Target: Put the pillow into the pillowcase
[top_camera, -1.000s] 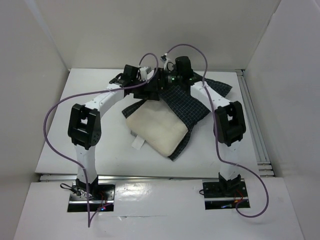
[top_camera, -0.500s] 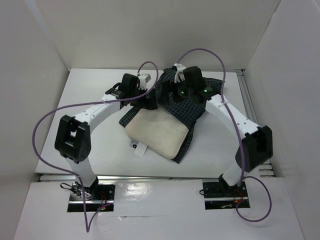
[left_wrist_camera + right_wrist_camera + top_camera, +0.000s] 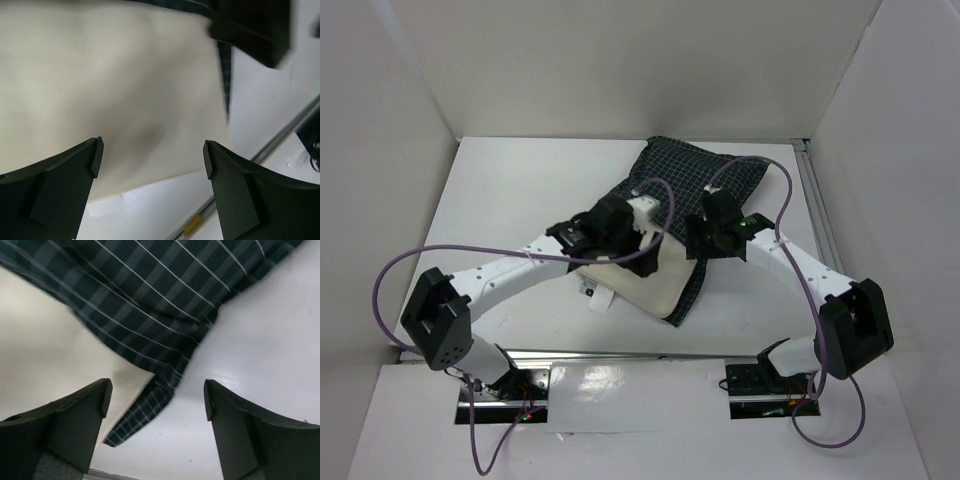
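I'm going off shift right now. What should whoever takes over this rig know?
Left gripper: jaws open, empty, above the pillow.
Right gripper: jaws open, empty, above the pillowcase edge beside the pillow.
Things: both lie on the table; the cloth runs under the pillow's right edge and over its far end.
Done: at most the far end is in; the near part is bare.
Left: draw the pillowcase over the rest.
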Controlling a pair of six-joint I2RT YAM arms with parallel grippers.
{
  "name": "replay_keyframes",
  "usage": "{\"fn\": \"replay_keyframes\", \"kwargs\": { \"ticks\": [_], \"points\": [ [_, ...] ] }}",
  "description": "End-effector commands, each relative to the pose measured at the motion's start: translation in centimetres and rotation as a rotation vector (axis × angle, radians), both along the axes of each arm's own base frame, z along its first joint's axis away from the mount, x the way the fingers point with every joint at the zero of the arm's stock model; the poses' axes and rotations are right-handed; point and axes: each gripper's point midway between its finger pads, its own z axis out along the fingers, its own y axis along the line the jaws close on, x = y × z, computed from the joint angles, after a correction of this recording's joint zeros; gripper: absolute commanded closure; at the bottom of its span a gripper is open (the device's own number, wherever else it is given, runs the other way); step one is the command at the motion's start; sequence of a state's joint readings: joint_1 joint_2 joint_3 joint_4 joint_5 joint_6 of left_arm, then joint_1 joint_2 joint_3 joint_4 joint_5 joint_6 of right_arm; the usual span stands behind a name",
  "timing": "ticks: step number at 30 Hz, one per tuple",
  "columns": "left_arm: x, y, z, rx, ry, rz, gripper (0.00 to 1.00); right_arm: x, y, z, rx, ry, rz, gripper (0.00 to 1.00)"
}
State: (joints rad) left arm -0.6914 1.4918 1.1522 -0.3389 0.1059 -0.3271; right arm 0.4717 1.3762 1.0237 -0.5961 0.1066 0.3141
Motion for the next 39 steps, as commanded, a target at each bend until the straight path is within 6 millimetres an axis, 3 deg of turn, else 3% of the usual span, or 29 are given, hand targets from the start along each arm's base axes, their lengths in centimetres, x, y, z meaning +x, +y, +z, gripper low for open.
{"fn": "replay_keyframes", "kwargs": {
  "ticks": [1, 2, 4, 5, 7, 9, 12, 14, 15, 18, 20, 24, 26, 28, 29, 30, 31, 32, 33, 36, 39],
  "points": [
    [-3.0, -3.5, -0.4, 0.095, -0.049, -0.111, 0.0, -1.6, -2.3, -0.3, -0.035, 0.01, -0.142, 0.17],
    [-3.2, -4.1, -0.2, 0.13, -0.066, -0.12, 0.0, -2.0, -2.0, -0.5, -0.013, 0.018, -0.137, 0.17],
    [-4.9, -6.0, -2.1, 0.214, -0.067, -0.162, 0.0, -3.1, -1.5, -1.8, 0.031, 0.05, -0.125, 0.17],
    [-4.8, -6.9, -1.8, 0.225, -0.082, -0.155, 0.0, -3.4, -1.3, -2.0, 0.053, 0.052, -0.127, 0.17],
    [-5.5, -7.5, -3.9, 0.312, -0.063, -0.152, 0.0, -4.2, -1.0, -3.3, 0.084, 0.074, -0.135, 0.17],
    [-5.3, -8.3, -4.1, 0.332, -0.08, -0.14, 0.0, -5.0, -1.0, -4.6, 0.107, 0.095, -0.146, 0.17],
    [-5.3, -9.8, -5.2, 0.324, -0.039, -0.12, 0.0, -5.1, -1.6, -4.5, 0.128, 0.061, -0.191, 0.24],
    [-5.1, -9.7, -6.2, 0.363, -0.046, -0.08, 0.0, -4.4, -1.4, -3.9, 0.161, 0.004, -0.204, 0.26],
    [-3.8, -9.4, -6.7, 0.398, -0.071, 0.0, 0.0, -4.6, -1.8, -4.4, 0.152, -0.005, -0.213, 0.26],
    [-2.7, -7.8, -7.7, 0.503, -0.072, 0.135, 0.0, -3.9, -1.4, -4.8, 0.193, -0.051, -0.221, 0.27],
    [-2.6, -7.0, -9.4, 0.561, -0.057, 0.164, 0.0, -3.1, -0.1, -4.6, 0.249, -0.095, -0.169, 0.28],
    [-2.2, -6.9, -10.7, 0.582, -0.057, 0.207, 0.0, -2.1, -0.5, -5.7, 0.24, -0.118, -0.197, 0.45],
    [-1.6, -6.2, -11.9, 0.644, -0.081, 0.244, 0.08, -1.2, -0.3, -5.5, 0.245, -0.146, -0.204, 0.53],
    [-1.3, -6.7, -12.6, 0.658, -0.076, 0.241, 0.35, -1.4, 0.2, -5.7, 0.264, -0.151, -0.163, 0.57],
    [-1.2, -7.0, -13.0, 0.661, -0.075, 0.24, 0.52, -1.3, 0.6, -5.5, 0.282, -0.158, -0.151, 0.73],
    [-1.2, -6.6, -13.8, 0.694, -0.072, 0.239, 0.81, -1.2, 1.2, -4.9, 0.33, -0.172, -0.123, 0.86],
    [-0.6, -6.8, -12.9, 0.676, -0.095, 0.29, 1.0, -1.5, 1.6, -4.8, 0.354, -0.18, -0.105, 0.97],
    [-0.4, -6.7, -12.8, 0.679, -0.104, 0.296, 1.0, -1.7, 2.0, -4.9, 0.367, -0.186, -0.069, 1.0],
    [-0.1, -7.0, -12.1, 0.661, -0.124, 0.299, 1.0, -1.7, 3.2, -3.7, 0.428, -0.22, 0.002, 1.0],
    [0.6, -8.0, -8.3, 0.536, -0.186, 0.299, 1.0, -2.3, 3.8, -3.1, 0.452, -0.232, 0.076, 1.0],
    [3.2, -9.2, -4.4, 0.349, -0.228, 0.309, 1.0, -3.1, 4.9, -1.1, 0.475, -0.245, 0.191, 1.0]
  ]
}}
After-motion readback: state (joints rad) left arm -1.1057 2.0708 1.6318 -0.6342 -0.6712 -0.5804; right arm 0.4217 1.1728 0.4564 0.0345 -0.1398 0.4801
